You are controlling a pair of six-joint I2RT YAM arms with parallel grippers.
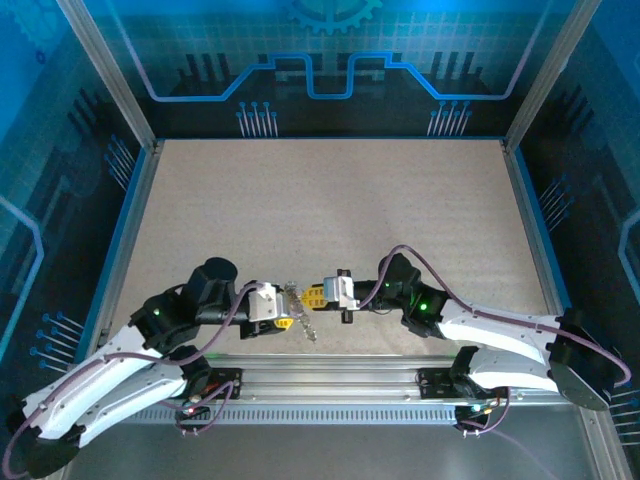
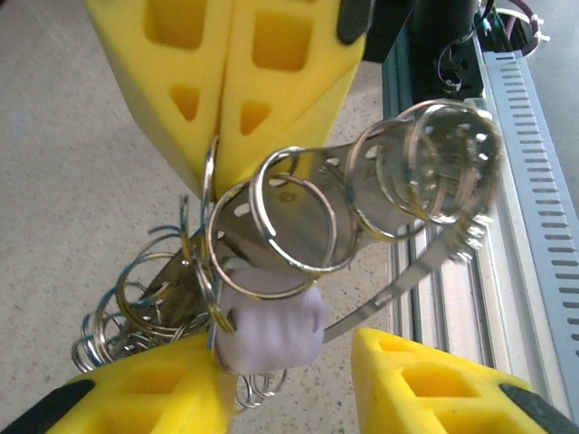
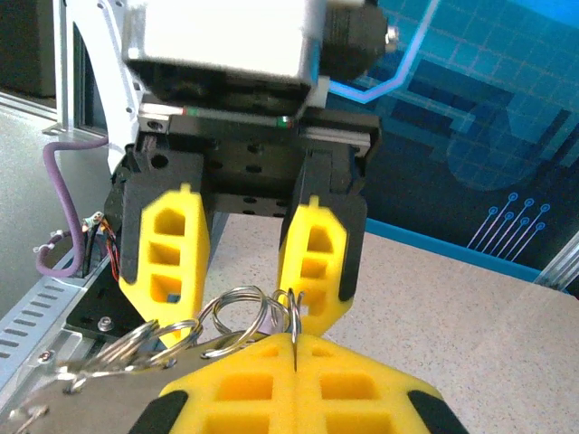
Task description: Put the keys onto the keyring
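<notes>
Threading is in hand above the bench (image 1: 330,200): the right end effector (image 3: 296,348) is clenched on the keyring (image 2: 210,176), while the left end effector (image 2: 289,362) stands released with the lilac-headed key (image 2: 271,327) between its fingers, which likely needs re-gripping and aligning next.

The right gripper (image 2: 217,172), entering from the top, is pressing its yellow fingers together on a thin metal ring (image 2: 208,181). Below it, a bunch of split rings (image 2: 289,226) is hanging with a lilac key (image 2: 271,325). The key is sitting between the left gripper's (image 2: 285,357) parted fingers, against the one at picture left.
</notes>
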